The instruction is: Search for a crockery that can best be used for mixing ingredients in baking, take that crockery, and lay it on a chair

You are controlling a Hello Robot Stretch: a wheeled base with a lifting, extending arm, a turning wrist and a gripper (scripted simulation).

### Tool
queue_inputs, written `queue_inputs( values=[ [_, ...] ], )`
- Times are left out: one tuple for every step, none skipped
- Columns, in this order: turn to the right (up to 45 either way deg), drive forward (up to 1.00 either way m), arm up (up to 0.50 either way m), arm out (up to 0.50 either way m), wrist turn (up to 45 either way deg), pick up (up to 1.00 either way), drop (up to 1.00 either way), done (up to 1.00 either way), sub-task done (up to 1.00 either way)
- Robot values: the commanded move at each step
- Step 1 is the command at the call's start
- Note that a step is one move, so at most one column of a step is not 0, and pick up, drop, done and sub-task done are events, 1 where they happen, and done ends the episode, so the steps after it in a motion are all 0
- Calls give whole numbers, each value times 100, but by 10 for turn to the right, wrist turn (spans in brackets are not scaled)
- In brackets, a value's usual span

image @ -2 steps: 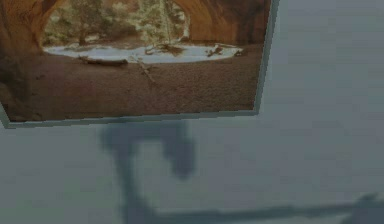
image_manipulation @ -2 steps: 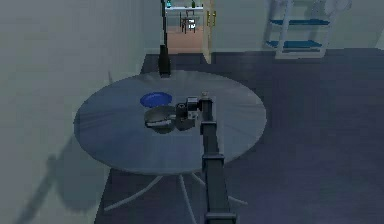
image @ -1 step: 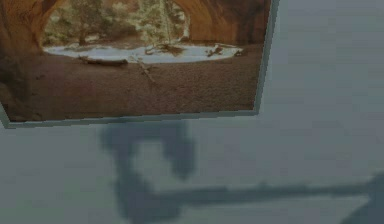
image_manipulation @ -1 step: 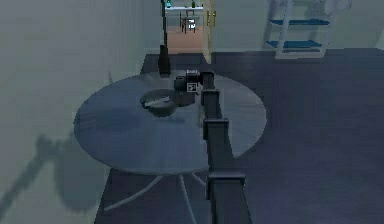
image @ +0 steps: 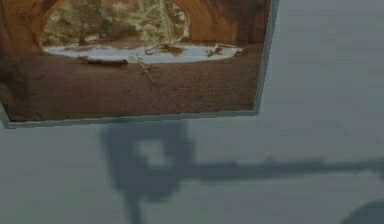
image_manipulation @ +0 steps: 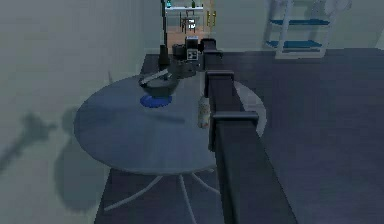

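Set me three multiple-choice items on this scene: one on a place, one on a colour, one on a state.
1. Where does the white shelf unit stand? A. Beyond the round table. B. Under it. C. On its top.
2. What colour is the dish on the table? A. Red. B. Blue. C. Yellow.
3. How does the arm lie? A. Stretched out over the tabletop. B. Folded under the table. C. Leaning on the shelf unit.
Answers: 1 A, it shows past the table's far edge; 2 B, it is a blue oval on the grey top; 3 A, the dark bar crosses the tabletop toward the dish.
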Motion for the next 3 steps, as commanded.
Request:
queue_inputs(
  values=[
    [0,0,0,0,-450,0,0,0,0],
    [0,0,0,0,-450,0,0,0,0],
    [0,0,0,0,-30,0,0,0,0]
  ],
)
